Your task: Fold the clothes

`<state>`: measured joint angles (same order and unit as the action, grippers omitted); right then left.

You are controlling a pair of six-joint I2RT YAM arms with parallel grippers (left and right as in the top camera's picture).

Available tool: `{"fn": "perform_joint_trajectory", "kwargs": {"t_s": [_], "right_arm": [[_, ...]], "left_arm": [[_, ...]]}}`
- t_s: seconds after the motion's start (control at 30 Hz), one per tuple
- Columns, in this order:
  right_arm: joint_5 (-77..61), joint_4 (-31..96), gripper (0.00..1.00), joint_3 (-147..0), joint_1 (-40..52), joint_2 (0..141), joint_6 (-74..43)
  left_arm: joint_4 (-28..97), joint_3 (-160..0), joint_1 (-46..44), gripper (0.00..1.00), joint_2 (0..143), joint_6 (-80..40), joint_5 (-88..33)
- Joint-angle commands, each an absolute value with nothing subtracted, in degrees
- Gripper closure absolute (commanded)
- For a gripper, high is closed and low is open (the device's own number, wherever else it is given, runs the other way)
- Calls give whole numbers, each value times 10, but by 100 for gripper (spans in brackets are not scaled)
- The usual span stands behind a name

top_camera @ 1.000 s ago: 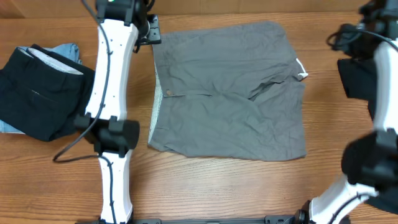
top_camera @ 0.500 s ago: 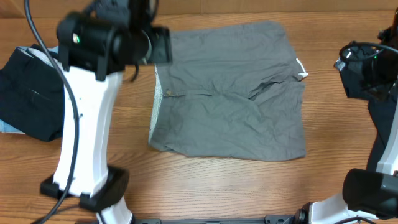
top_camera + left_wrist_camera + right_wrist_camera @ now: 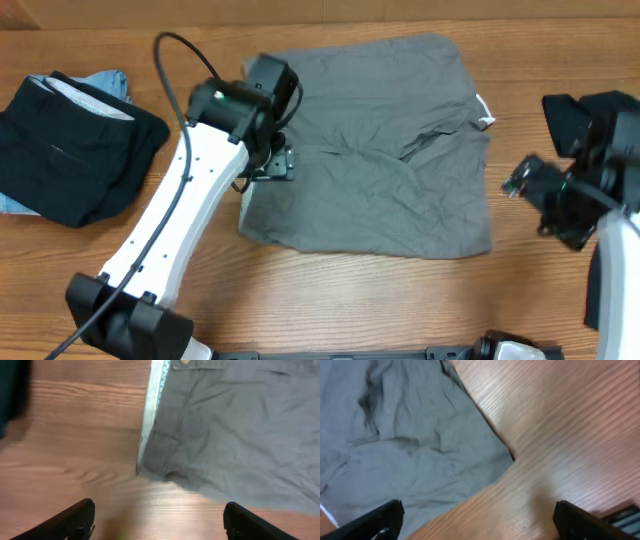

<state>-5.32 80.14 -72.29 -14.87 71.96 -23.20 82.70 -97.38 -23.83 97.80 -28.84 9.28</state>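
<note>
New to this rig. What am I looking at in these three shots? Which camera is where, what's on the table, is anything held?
This is a pair of white robot arms at a wooden table, each ending in a two-finger gripper. The wide picture comes from a fixed camera above the table. The other two come from small cameras on the wrists, each looking down past its own arm's dark fingers.

On the table, a wrinkled grey garment lies spread flat in the middle. At the left is a pile of black garments lying on a light-blue one.

The left gripper looks down at the grey garment's near corner on its side. The right gripper does the same at the near corner on its side. Both are open and hold nothing.
</note>
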Motion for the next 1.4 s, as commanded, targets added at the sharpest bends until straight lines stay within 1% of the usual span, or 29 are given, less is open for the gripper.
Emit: {"fn": "perform_joint_trajectory", "kwargs": {"t_s": [0.0,0.1,0.17,0.27,0.47,0.63,0.83,1.03,1.37], "right_arm": [[-80,771,0,-620,-149,686,-247],[-83,727,0,-548,-149,688,-256],[-87,698,0,-525,-149,689,-265],[-87,665,0,-507,-149,690,-284],[-87,656,0,-506,-149,724,-287],[-87,632,0,-506,-149,776,-306],[-87,597,0,-497,-149,816,-315],[-86,543,0,-458,-149,816,-315],[-86,466,0,-415,-149,816,-313]], "left_arm": [[752,-869,-211,14,967,-265,34],[689,-800,-200,14,967,-252,-5],[656,-766,-193,13,967,-247,-12],[602,-719,-184,11,967,-229,-11],[545,-638,-147,7,967,-234,-61],[541,-623,-139,7,967,-231,-87],[517,-598,-138,0,967,-234,-71],[517,-591,-138,0,967,-235,-70],[506,-561,-138,0,967,-284,-69]]}}
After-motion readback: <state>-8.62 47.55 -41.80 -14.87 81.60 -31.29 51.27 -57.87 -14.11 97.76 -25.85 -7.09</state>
